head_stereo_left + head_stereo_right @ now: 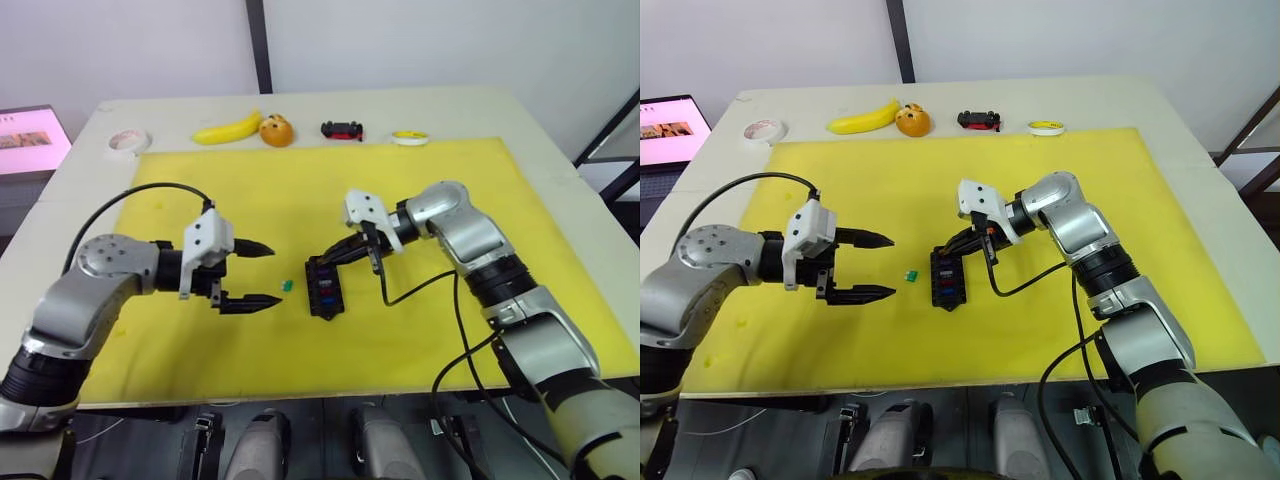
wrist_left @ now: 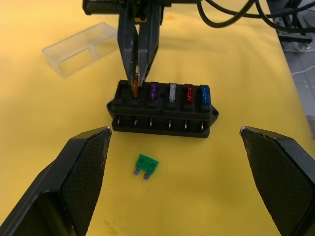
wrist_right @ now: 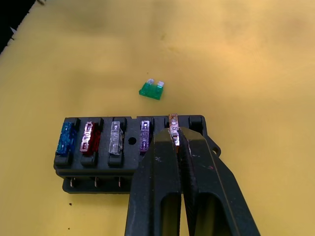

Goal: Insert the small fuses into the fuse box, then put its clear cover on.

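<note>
Yellow matting (image 1: 420, 200) covers most of a pale tabletop (image 1: 540, 120), and near its middle sits the small black rectangular plastic fuse box (image 1: 322, 287). Four blade fuses already stand in a row in its slots: a blue one (image 3: 65, 138), a red one (image 3: 89, 138), a pale clear one (image 3: 115, 138) and a purple one (image 3: 144, 135). At the slot beside the purple one, the right gripper (image 3: 174, 136) has its two black fingers pressed together on a small amber fuse (image 2: 134, 88), holding it upright with its lower end at the slot mouth. A tiny green blade fuse (image 2: 145, 164) lies flat on the mat just beside the box, on the side toward the left gripper (image 1: 256, 275). That gripper hovers near the green fuse with its fingers spread wide and nothing between them. A transparent rectangular plastic cover (image 2: 82, 48) lies on the mat beyond the box, apart from it. Along the table's far edge, off the mat, lie a roll of white tape (image 1: 128, 142), a yellow banana (image 1: 228, 129), a small orange round object (image 1: 277, 130), a black-and-red toy car (image 1: 342, 130) and a yellow-and-white flat disc (image 1: 409, 137). A lit screen (image 1: 30, 135) stands past the table's left corner.
</note>
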Motion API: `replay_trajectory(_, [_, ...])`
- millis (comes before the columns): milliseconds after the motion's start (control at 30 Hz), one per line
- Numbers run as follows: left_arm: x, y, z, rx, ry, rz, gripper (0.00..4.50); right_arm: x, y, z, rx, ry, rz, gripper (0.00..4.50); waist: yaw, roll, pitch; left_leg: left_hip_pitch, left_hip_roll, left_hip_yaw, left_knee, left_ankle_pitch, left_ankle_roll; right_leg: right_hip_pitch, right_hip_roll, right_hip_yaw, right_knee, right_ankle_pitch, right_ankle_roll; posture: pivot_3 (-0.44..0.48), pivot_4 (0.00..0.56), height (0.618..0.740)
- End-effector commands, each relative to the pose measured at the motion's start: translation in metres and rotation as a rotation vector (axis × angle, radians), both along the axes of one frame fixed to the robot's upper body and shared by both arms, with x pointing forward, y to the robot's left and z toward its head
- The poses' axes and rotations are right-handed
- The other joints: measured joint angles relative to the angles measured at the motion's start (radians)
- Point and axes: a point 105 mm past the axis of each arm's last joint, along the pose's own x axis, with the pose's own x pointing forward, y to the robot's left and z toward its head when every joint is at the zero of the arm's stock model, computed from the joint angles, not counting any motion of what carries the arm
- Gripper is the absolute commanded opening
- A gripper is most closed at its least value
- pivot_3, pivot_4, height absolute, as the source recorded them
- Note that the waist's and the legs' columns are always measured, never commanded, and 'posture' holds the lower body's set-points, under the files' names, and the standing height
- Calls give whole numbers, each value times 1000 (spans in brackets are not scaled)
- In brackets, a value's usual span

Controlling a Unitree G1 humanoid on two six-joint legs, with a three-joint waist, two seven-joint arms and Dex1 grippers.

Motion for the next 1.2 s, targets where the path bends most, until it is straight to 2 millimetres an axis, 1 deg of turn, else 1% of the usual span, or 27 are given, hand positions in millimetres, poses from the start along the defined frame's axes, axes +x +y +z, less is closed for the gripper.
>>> replay_trajectory(33, [-1,-1,7,-1,-37,-16,4398,-2,4,14,27,-50,28,0,0,0,0,0,0,0,0,0,0,0,0,0,0,0,0,0,150,740])
replay_trajectory(333, [-1,-1,6,0,-36,-15,4398,1,5,9,15,-51,27,0,0,0,0,0,0,0,0,0,0,0,0,0,0,0,0,0,150,740])
replay_trajectory(600, [-2,-1,5,-3,-39,-11,4398,1,3,1,-1,-45,27,0,0,0,0,0,0,0,0,0,0,0,0,0,0,0,0,0,150,740])
replay_trajectory(867, [-1,-1,5,-5,-41,-10,4398,4,-3,-16,-41,-26,9,0,0,0,0,0,0,0,0,0,0,0,0,0,0,0,0,0,150,740])
replay_trajectory(1033, [-2,-1,5,-5,-40,-7,4398,5,-4,-22,-76,-32,4,0,0,0,0,0,0,0,0,0,0,0,0,0,0,0,0,0,150,740])
replay_trajectory(1200, [-2,-1,5,-5,-40,-5,4398,6,-5,-22,-87,-32,-1,0,0,0,0,0,0,0,0,0,0,0,0,0,0,0,0,0,150,740])
